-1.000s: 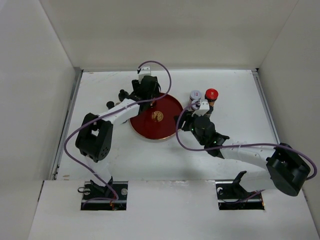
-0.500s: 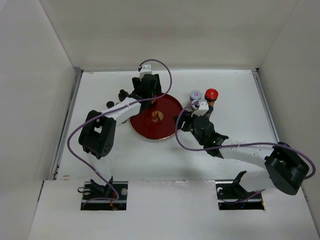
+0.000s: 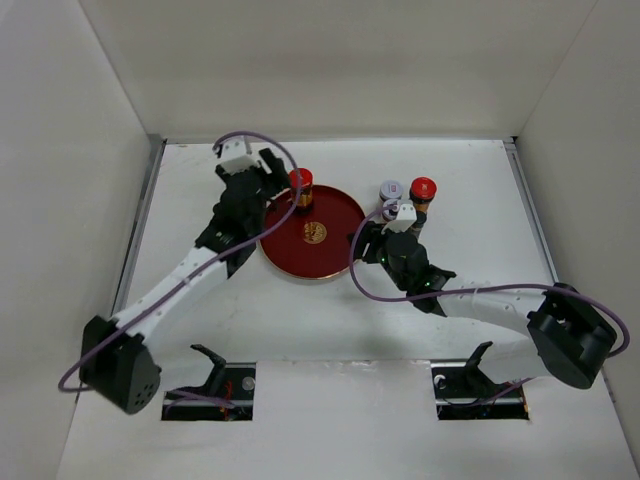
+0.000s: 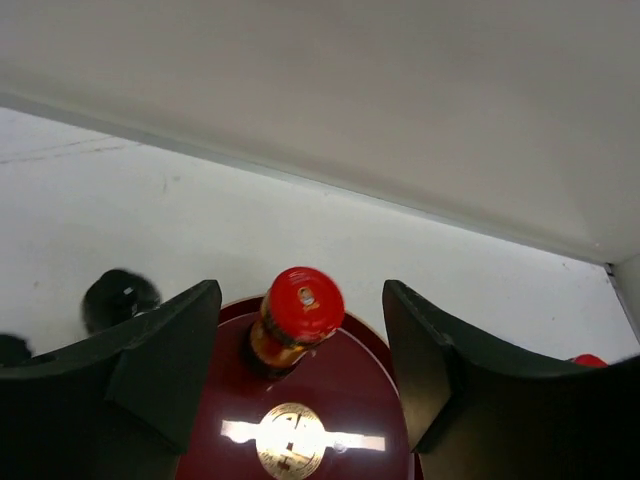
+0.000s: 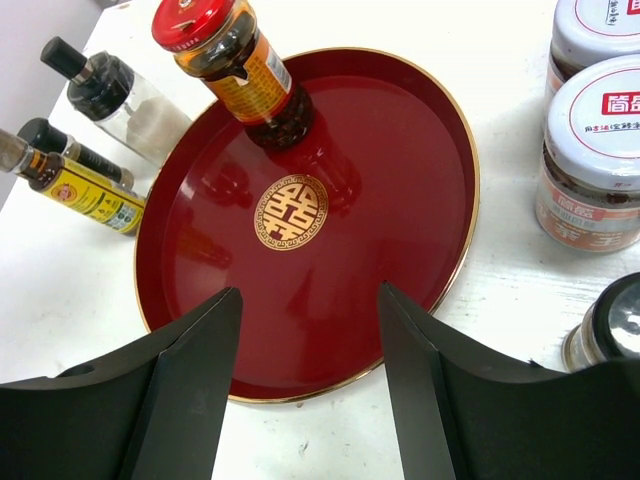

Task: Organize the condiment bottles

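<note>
An amber red-capped jar (image 3: 300, 184) (image 4: 297, 314) (image 5: 236, 62) stands upright on the far left part of the round red tray (image 3: 330, 248). My left gripper (image 3: 272, 190) (image 4: 300, 296) is open just left of this jar, its fingers apart from it on both sides. Over the tray's near right rim (image 5: 452, 240) my right gripper (image 3: 366, 244) (image 5: 310, 294) hangs open and empty. Two white-lidded jars (image 3: 391, 190) (image 5: 598, 150) and another red-capped jar (image 3: 423, 188) stand right of the tray. Left of the tray are a clear black-capped bottle (image 5: 122, 96), a small dark bottle (image 5: 58, 146) and a slim yellowish bottle (image 5: 84, 192).
A small silver-capped bottle (image 5: 610, 330) stands close to my right finger, off the tray. White walls enclose the table on the left, back and right. A black-capped bottle (image 4: 118, 298) sits just outside my left gripper's left finger.
My left arm has drawn back to the left from the tray's far edge, leaving the red-capped jar standing there in the open. The right arm has barely moved.
</note>
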Controlling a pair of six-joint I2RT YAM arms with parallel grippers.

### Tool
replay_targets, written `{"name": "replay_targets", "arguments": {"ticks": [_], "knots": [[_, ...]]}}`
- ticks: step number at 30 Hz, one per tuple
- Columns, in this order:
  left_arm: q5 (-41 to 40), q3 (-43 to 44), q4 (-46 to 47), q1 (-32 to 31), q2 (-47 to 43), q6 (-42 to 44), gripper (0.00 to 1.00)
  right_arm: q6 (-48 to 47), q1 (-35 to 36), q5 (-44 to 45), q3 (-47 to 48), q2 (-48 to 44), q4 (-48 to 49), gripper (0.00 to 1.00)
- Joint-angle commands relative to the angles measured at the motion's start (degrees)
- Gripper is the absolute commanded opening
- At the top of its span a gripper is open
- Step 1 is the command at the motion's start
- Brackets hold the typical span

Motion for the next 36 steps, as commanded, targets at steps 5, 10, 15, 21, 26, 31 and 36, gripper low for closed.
{"name": "replay_targets", "arguments": {"ticks": [5, 10, 15, 21, 26, 31, 36], "knots": [[-5.21, -12.85, -11.2, 4.33, -17.27, -5.36, 0.58, 0.37, -0.16, -1.56, 1.71, 0.97, 2.24, 0.59], [-0.56, -15.49, -15.0, 8.19, -17.55, -6.24, 0.55, 0.63, -0.16, -1.82, 1.71, 1.23, 2.16, 0.51], [5.52, -13.75, -13.32, 11.54, -10.53, -5.98, 0.55, 0.1, -0.16, -2.17, 1.8, 1.05, 2.24, 0.34], [5.26, -12.69, -11.13, 13.3, -5.25, -6.51, 0.54, 0.19, -0.16, -2.35, 1.54, 0.53, 2.24, 0.37], [4.12, -11.98, -10.17, 13.91, -3.31, -6.33, 0.5, -0.16, -0.16, -2.79, 2.24, 1.49, 1.89, 0.43], [4.03, -11.63, -9.64, 15.23, -1.47, -6.42, 0.47, 0.28, -0.16, -3.22, 2.15, 1.84, 1.89, 0.45], [3.85, -10.76, -8.49, 15.58, 0.38, -6.07, 0.43, 0.1, -0.16, -3.31, 2.06, 1.84, 2.24, 0.45]]}}
